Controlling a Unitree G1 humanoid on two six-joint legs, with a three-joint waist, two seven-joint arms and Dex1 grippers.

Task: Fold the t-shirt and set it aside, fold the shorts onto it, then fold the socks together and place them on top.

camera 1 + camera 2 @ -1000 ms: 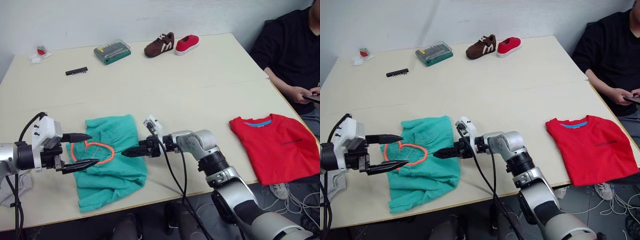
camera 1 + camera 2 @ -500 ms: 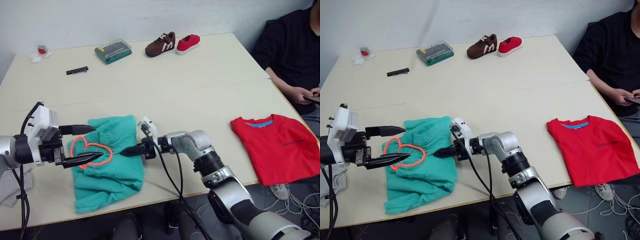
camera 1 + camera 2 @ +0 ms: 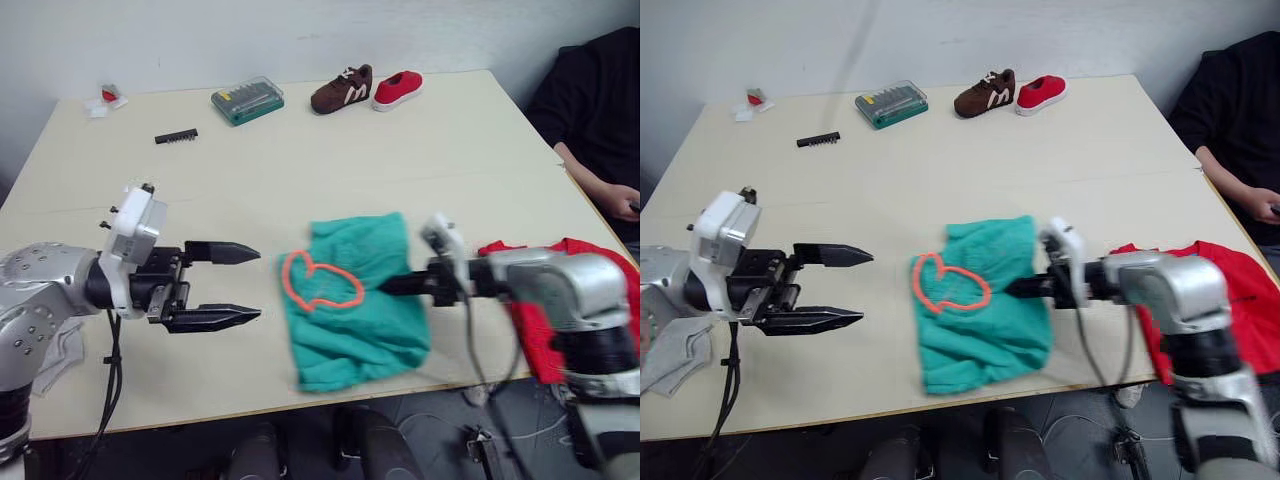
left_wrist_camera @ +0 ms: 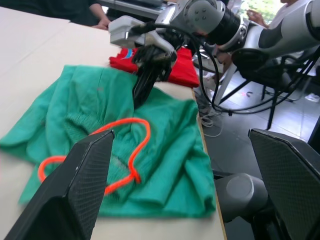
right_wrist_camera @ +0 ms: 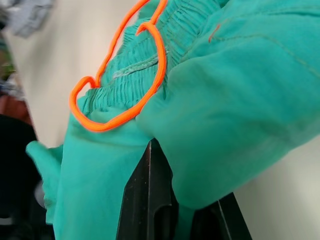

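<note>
Both head eyes look forward and down from above the table's (image 3: pixel 420 150) near edge. The left wrist camera faces across the shorts (image 4: pixel 165 150) from just beside them, low over the tabletop. The right wrist camera sits against the same shorts, very near.

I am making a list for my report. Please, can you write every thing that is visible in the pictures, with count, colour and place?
shorts: one, teal-green with orange drawstring, near table edge, centre.
t-shirt: one, red, near edge, right of shorts.
socks: light grey, count unclear, near edge, far left.
shoes: two, brown and red, far edge.
bit case: one, green, far edge.
black strip: one, far left.
people: at least two, one in black top, right, another in background.
left gripper: fingers open, left of shorts.
right gripper: pinching shorts.
</note>
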